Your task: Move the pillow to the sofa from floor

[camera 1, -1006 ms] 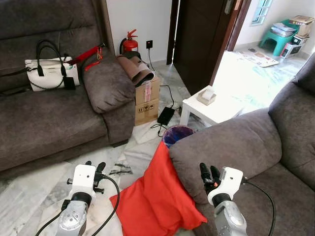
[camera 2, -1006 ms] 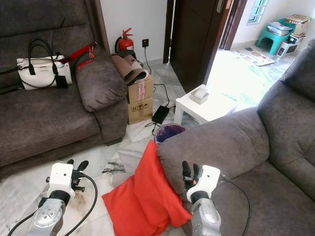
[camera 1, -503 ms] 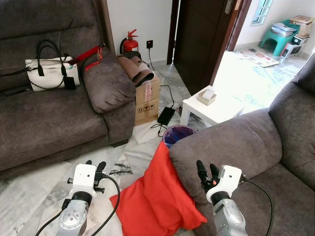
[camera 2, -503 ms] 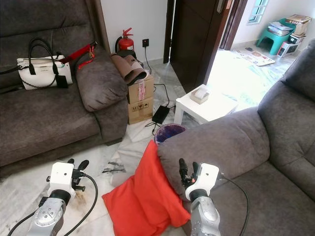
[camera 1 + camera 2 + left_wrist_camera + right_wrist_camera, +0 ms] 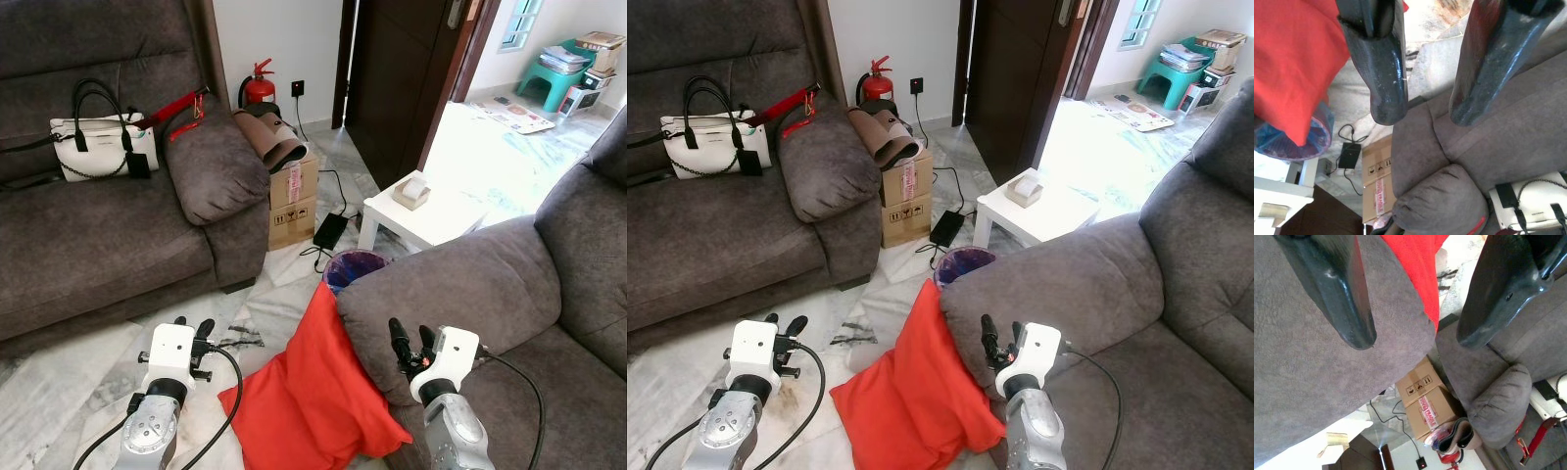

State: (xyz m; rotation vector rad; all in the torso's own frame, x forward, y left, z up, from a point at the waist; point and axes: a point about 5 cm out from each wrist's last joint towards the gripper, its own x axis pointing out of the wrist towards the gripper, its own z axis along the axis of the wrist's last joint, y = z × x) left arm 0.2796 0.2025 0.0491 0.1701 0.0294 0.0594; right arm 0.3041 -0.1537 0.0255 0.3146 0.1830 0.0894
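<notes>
Red pillow [image 5: 312,397] rests on the floor [image 5: 59,401], leaning against the sofa [image 5: 460,284] armrest. Left end effector [image 5: 192,327] and right end effector [image 5: 411,339] hover with fingers apart, empty.

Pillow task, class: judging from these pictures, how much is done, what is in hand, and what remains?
Nothing is done: the red pillow lies on the floor, leaning against the sofa armrest. In hand: the right tool, open, sits beside it by the armrest; the left tool is open above the floor. Left: grasping, lifting, placing on the sofa.
</notes>
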